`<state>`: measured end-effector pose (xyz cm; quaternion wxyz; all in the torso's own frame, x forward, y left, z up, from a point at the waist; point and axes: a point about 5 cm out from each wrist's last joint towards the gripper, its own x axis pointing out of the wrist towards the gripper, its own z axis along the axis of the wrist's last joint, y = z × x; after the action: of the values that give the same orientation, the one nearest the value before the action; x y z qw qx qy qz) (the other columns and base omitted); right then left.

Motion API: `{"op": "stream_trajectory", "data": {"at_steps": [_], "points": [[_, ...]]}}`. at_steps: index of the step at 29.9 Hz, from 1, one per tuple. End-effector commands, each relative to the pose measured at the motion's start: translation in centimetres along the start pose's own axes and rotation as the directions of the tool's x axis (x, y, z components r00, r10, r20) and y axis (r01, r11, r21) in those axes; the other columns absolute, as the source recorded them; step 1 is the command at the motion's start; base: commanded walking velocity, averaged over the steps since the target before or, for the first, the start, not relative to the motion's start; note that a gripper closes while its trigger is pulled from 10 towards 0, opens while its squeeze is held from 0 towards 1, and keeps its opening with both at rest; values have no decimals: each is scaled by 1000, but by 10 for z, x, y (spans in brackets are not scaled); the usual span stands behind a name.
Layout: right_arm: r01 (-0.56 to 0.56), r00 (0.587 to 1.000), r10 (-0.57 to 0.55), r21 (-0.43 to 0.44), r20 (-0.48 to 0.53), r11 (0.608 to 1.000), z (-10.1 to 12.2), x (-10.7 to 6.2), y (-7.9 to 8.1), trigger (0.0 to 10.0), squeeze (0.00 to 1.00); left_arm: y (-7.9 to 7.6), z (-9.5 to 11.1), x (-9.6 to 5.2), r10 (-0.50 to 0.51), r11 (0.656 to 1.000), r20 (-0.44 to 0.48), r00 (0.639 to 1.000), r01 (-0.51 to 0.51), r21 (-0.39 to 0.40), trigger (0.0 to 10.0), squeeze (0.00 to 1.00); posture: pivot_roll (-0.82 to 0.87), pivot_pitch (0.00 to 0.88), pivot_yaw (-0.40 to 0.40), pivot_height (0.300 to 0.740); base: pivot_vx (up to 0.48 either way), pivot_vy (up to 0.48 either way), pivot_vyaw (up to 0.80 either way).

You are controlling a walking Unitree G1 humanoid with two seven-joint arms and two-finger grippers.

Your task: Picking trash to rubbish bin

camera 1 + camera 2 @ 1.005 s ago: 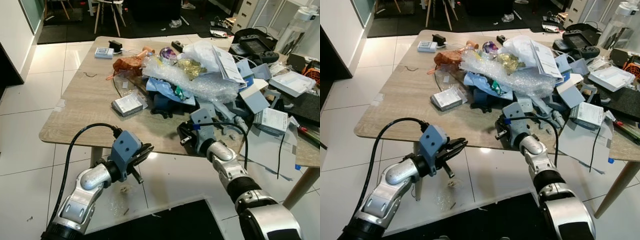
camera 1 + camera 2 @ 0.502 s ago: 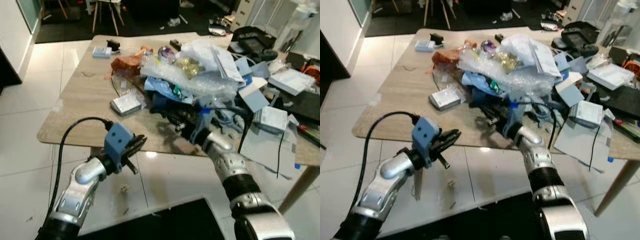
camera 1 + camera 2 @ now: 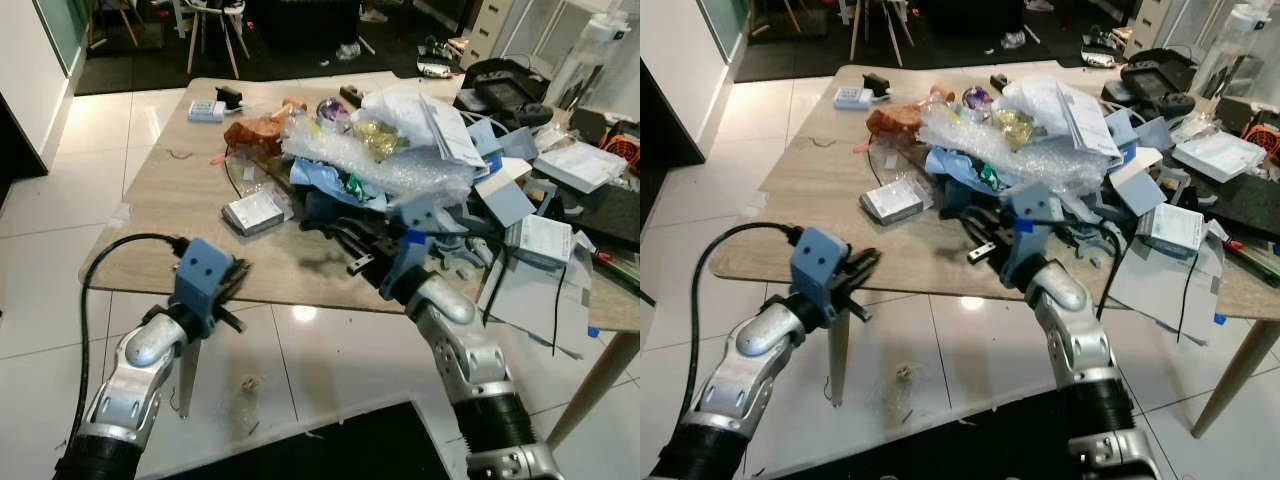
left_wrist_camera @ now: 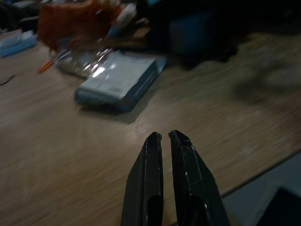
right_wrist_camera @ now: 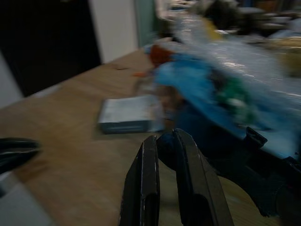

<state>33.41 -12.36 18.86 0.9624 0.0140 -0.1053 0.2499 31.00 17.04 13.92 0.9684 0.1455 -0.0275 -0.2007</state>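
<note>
reaching our right gripper [image 3: 352,232] over the table [image 3: 150,200] toward the trash pile [image 3: 380,160] just ahead, fingers nearly shut and empty like our left gripper [image 3: 232,283], we should part them before closing on one loose piece.

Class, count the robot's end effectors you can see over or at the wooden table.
2. The left end effector sits at the table's near edge; the right end effector reaches over the tabletop toward the trash pile.

The near-left part of the surface [image 3: 160,215] lies bare, open to a hand. Farther in, a small box [image 3: 254,211] and the heaped bubble wrap [image 3: 375,165] block the way.
</note>
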Motion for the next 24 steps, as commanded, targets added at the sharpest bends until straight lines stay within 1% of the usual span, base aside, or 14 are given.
{"op": "stream_trajectory", "data": {"at_steps": [1,2,3,4,5,6,7,8,10,12,15,18,22,24], "points": [[104,994,-103,-13,19,995,-2,-13,-8,0,0,3,-11,-4,100,995,-52,994,-100,-6,10000,0,35,78,-10,740,0,0,0],[104,994,-103,-13,19,995,-2,-13,-8,0,0,3,-11,-4,100,995,-52,994,-100,-6,10000,0,35,78,-10,740,0,0,0],[120,993,-120,0,14,993,-3,-17,-9,2745,0,4,-11,-4,124,992,-50,991,-125,-29,10000,0,35,78,-10,740,0,0,0],[134,991,-134,5,9,991,-5,-20,-9,2745,0,4,-10,-4,147,987,-39,988,-149,-56,10000,0,33,78,-11,740,0,0,0],[155,988,-155,-21,-7,988,-8,-23,-10,7373,0,4,-10,-4,172,979,-34,985,-174,-102,10000,0,34,75,-13,740,0,0,0],[169,986,-169,-28,-12,985,-11,-25,-11,10000,0,2,-10,-4,198,969,-22,980,-199,-149,10000,0,34,74,-13,740,0,0,0],[185,983,-186,-45,-12,982,-14,-27,-13,10000,0,0,-9,-4,220,958,-15,975,-219,-185,10000,0,35,70,-13,740,0,0,0],[185,983,-186,-45,-12,982,-14,-27,-13,10000,0,0,-9,-4,220,958,-15,975,-219,-185,10000,0,35,70,-13,740,0,0,0],[202,979,-204,-79,-16,976,-20,-27,-13,10000,0,-7,-9,-2,239,944,-6,971,-234,-232,10000,0,39,65,-11,740,0,0,0],[210,977,-212,-92,-23,973,-24,-25,-11,10000,0,-12,-9,1,243,937,-7,970,-237,-258,10000,0,40,62,-12,740,0,0,0],[214,976,-216,-76,-19,974,-24,-23,-10,10000,0,-14,-9,2,250,936,-12,968,-245,-255,10000,0,41,60,-13,740,0,0,0],[213,976,-216,-74,-27,974,-28,-21,-6,10000,0,-18,-7,6,265,933,-1,964,-256,-251,10000,0,43,59,-19,740,0,0,-713],[209,977,-212,-78,-33,975,-32,-21,-4,10000,0,-21,-4,7,255,937,16,967,-243,-249,10000,0,43,61,-20,740,0,0,-800],[207,977,-211,-80,-35,975,-35,-21,-3,10000,0,-24,-2,8,242,944,27,970,-229,-237,10000,0,43,59,-23,740,0,0,-800]]}}
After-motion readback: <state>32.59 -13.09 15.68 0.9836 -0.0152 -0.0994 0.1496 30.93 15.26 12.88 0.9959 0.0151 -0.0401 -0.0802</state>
